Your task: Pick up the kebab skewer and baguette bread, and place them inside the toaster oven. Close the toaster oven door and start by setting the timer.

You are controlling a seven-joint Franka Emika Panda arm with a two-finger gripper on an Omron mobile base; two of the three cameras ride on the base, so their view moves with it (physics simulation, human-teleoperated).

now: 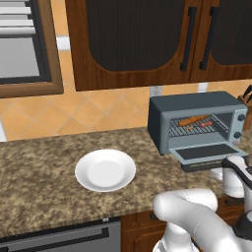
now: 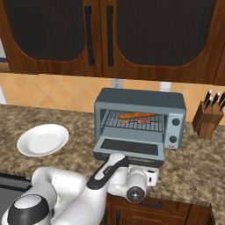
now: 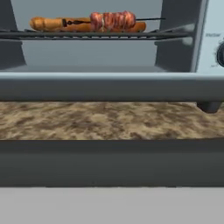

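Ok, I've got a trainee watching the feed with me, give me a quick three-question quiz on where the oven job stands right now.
1. True or false: the baguette bread and the kebab skewer both lie on the wire rack inside the toaster oven.
2. How does the toaster oven door stand? A) shut upright B) dropped open, lying about flat C) removed and lying on the white plate
3. Fill in: to the oven's right on the counter stands a wooden ____ block.

Key:
1. True.
2. B.
3. Knife.
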